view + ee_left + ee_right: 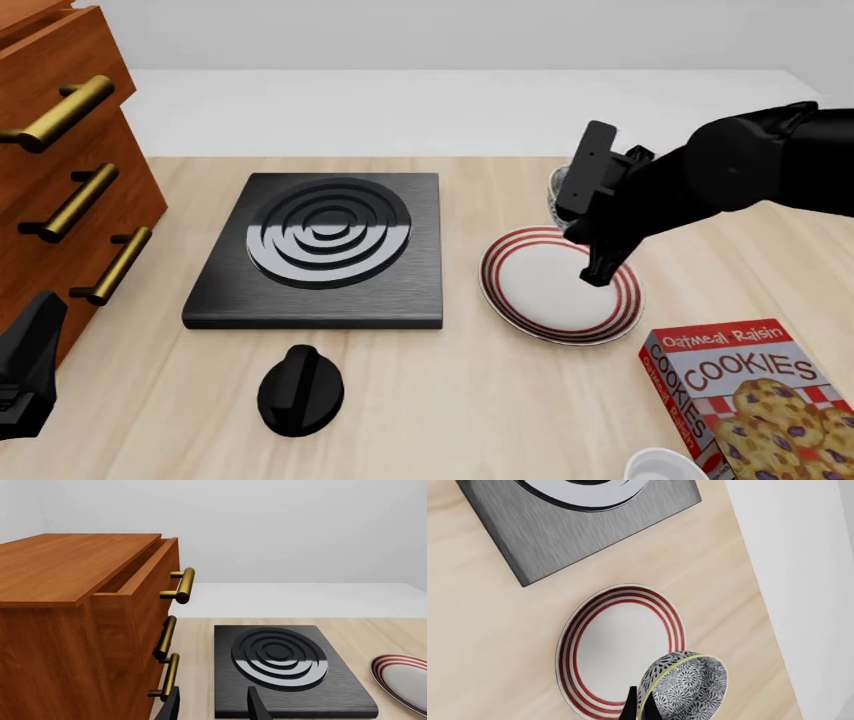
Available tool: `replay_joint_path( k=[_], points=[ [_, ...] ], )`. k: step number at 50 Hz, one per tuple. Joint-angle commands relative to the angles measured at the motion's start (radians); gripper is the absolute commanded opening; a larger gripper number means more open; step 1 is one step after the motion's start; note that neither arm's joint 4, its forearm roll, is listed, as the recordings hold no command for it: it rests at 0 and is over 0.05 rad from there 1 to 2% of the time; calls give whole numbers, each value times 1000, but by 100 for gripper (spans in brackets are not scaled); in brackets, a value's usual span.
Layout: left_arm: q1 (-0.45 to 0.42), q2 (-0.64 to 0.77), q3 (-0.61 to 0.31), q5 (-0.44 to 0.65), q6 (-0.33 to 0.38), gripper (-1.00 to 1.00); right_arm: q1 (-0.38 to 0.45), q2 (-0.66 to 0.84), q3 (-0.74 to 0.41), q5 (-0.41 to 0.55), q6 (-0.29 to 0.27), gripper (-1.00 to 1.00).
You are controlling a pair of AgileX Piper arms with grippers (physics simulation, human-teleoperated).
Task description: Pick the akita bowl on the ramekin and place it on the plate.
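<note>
Right fingers [639, 707] clamp akita bowl [684, 687] rim, tilted above plate [617, 647] at its 1 o'clock edge; left fingers [213, 707] spread, nothing gripped.

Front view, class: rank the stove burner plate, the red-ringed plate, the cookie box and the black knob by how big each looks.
1. Stove burner plate
2. Cookie box, though cut off by the frame and nearer the camera, so unsure against the next
3. Red-ringed plate
4. Black knob
</note>
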Motion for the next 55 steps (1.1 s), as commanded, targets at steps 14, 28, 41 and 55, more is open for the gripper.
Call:
replay_joint_path(
  k=[14,28,41,55],
  points=[
    [0,0,0,0,0,100,17,115,-20,-52,38,-100],
    [0,0,0,0,0,100,20,138,25,-96,51,-100],
    [0,0,0,0,0,100,12,175,14,-99,52,-100],
    [0,0,0,0,0,100,11,211,5,-103,58,-100]
  ],
)
